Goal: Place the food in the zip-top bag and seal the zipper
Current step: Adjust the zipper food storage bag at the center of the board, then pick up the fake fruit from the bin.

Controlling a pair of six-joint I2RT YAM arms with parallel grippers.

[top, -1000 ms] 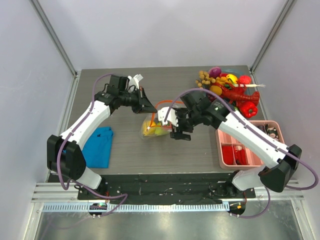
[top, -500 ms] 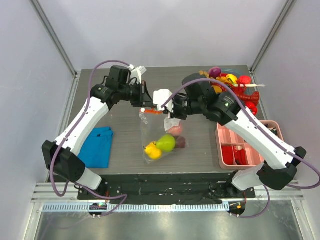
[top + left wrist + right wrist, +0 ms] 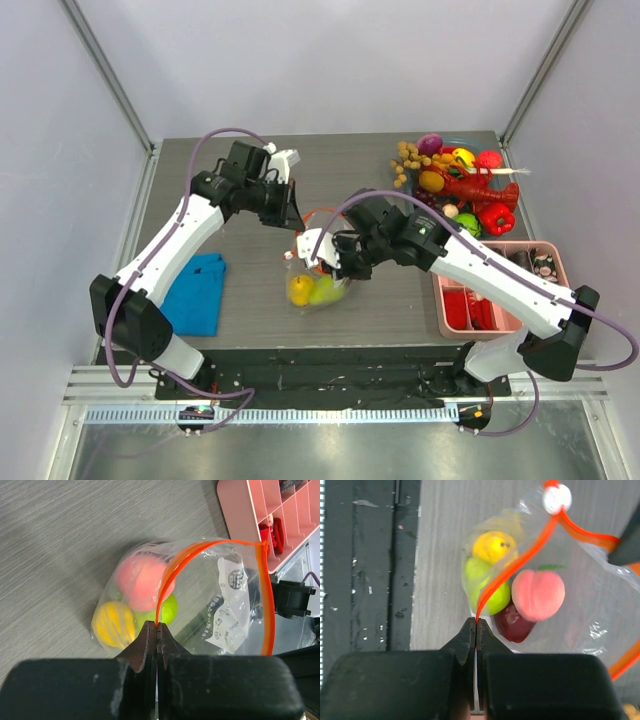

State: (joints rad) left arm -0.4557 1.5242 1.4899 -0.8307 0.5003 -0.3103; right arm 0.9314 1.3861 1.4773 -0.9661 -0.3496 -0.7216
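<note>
- The clear bag is in the middle of the overhead view. Its full bottom end rests on the grey table and its mouth is lifted between the two arms.
- The left gripper is clenched on the orange zipper, with the strip caught right at the fingertips. From there the strip arcs up and over to the right side of that wrist view, so the mouth gapes open.
- The right gripper is pinched tight on another stretch of the same strip. That stretch climbs diagonally from the tips to the white slider at the upper right of its wrist view.
- The food is inside the bag, past both sets of jaws and bunched at the bottom: a yellow fruit, a green fruit, a pink peach and a dark red piece.
- A heap of toy food lies at the upper right of the overhead view. A pink tray is at the right and a blue cloth at the left.
</note>
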